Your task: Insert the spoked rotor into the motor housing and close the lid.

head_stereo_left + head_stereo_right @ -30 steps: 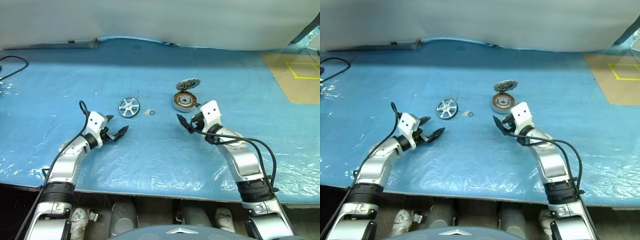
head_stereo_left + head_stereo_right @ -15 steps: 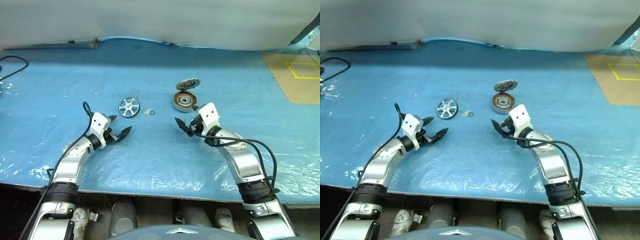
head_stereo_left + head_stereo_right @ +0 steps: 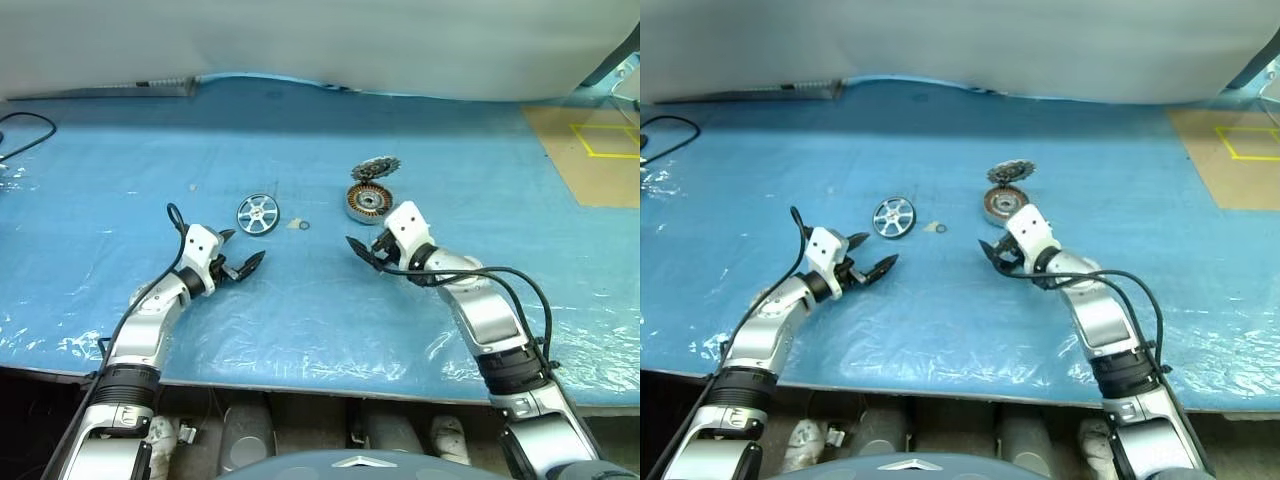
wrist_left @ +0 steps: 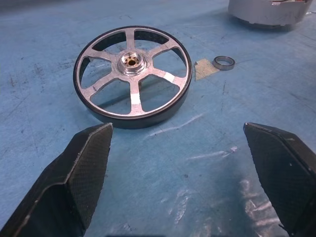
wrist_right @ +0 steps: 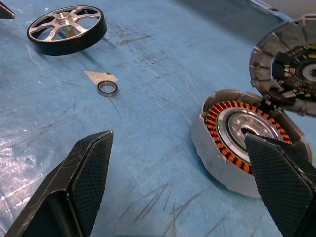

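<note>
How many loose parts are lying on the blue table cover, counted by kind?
Spoked rotor: 1
Motor housing with copper windings: 1
Lid with toothed edge: 1
Small ring washer: 1
Total: 4

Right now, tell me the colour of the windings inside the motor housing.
Copper-orange, ringing the inside of the silver-grey motor housing; clearest in the right wrist view.

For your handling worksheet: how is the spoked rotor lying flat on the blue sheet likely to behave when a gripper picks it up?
The spoked rotor looks like rigid metal, so probably stiff. Its cut-out gaps suggest it is fairly light. Tipped onto its round dark rim, it might roll.
</note>
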### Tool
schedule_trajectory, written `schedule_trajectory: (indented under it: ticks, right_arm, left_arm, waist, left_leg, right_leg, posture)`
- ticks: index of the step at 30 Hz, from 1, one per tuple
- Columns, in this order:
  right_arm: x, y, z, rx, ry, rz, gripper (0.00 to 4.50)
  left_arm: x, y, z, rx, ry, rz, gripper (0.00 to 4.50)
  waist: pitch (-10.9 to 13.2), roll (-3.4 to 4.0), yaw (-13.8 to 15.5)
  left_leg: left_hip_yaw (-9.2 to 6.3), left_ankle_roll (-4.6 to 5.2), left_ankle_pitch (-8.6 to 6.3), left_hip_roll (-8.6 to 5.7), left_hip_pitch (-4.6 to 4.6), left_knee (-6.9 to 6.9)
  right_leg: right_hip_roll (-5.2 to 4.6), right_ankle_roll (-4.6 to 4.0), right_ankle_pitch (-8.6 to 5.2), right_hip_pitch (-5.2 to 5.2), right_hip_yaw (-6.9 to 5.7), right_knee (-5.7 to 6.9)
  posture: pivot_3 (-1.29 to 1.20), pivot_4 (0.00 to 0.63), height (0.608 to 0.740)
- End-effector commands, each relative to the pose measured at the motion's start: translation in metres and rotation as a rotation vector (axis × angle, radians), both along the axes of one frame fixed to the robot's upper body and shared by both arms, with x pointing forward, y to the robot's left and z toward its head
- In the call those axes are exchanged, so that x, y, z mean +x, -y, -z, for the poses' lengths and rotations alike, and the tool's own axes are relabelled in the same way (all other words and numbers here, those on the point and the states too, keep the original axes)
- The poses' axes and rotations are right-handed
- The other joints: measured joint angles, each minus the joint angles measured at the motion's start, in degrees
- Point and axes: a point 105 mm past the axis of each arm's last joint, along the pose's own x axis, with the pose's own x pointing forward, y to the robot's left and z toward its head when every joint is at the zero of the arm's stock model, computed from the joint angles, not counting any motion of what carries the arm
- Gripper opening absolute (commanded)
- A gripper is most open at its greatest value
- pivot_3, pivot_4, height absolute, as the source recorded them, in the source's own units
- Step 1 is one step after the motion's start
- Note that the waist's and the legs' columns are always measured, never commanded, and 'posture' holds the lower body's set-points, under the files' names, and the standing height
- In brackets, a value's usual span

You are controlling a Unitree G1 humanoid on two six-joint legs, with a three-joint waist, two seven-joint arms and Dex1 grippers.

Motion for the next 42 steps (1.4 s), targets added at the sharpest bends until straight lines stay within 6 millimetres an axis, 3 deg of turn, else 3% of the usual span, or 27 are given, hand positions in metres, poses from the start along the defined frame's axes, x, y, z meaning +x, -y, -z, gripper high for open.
schedule_trajectory:
  ticks: [1, 10, 17, 23, 26, 32, 42]
  right_arm:
    - [0.011, -0.003, -0.009, -0.035, -0.015, -0.025, 4.48]
    - [0.047, -0.002, 0.000, -0.156, -0.049, 0.032, 4.48]
    - [0.049, 0.003, 0.026, -0.281, -0.171, -0.013, 4.48]
    - [0.049, -0.001, 0.028, -0.292, -0.342, -0.043, 4.48]
    - [0.043, -0.005, 0.028, -0.304, -0.431, -0.091, 3.87]
    - [0.019, -0.027, 0.026, -0.252, -0.525, -0.199, 1.91]
    - [-0.044, -0.063, 0.047, -0.250, -0.563, -0.310, 1.83]
  left_arm:
    - [0.002, 0.007, -0.015, -0.009, 0.057, 0.024, 4.50]
    - [-0.002, 0.018, -0.015, -0.012, 0.063, 0.053, 4.50]
    - [-0.004, 0.024, -0.017, -0.020, 0.066, 0.061, 4.50]
    - [-0.004, 0.026, -0.019, -0.020, 0.070, 0.066, 4.50]
    - [-0.005, 0.028, -0.020, -0.016, 0.077, 0.070, 4.50]
    - [-0.013, 0.029, -0.018, -0.023, 0.085, 0.086, 4.50]
    - [-0.026, 0.029, -0.003, -0.029, 0.057, 0.111, 4.50]
  waist:
    - [0.0, 0.00, 0.0]
    - [0.0, 0.00, 0.0]
    - [0.0, -0.01, 0.0]
    - [0.0, -0.01, 0.0]
    - [0.0, -0.03, 0.0]
    - [-0.1, -0.06, 0.0]
    - [-0.2, -0.12, 0.0]
  left_leg:
    - [0.00, 0.00, 0.00, 0.00, 0.00, 0.00]
    - [0.00, 0.00, 0.00, 0.00, -0.02, 0.04]
    - [0.00, 0.01, 0.00, 0.03, 0.01, 0.16]
    - [0.00, 0.01, 0.00, 0.09, 0.06, 0.46]
    - [0.00, 0.01, 0.00, 0.11, 0.08, 0.52]
    - [0.00, 0.01, -0.01, 0.17, 0.13, 0.48]
    - [0.05, 0.00, -0.02, 0.20, 0.49, 0.34]
  right_leg:
    - [0.00, 0.00, 0.00, 0.00, 0.00, 0.00]
    - [0.00, -0.02, 0.00, -0.01, -0.01, 0.08]
    - [0.00, -0.03, -0.01, 0.00, 0.00, 0.23]
    - [0.00, -0.06, -0.02, 0.00, 0.02, 0.57]
    - [0.00, -0.08, -0.03, 0.02, 0.03, 0.65]
    - [0.02, -0.16, -0.08, 0.02, 0.00, 0.66]
    - [0.04, -0.17, -0.11, 0.22, 0.07, 0.62]
  posture:
    - [0.00, 0.150, 0.740]
    - [0.00, 0.150, 0.740]
    - [0.00, 0.150, 0.740]
    - [0.00, 0.150, 0.740]
    - [0.00, 0.150, 0.740]
    - [0.00, 0.150, 0.740]
    - [0.00, 0.150, 0.740]
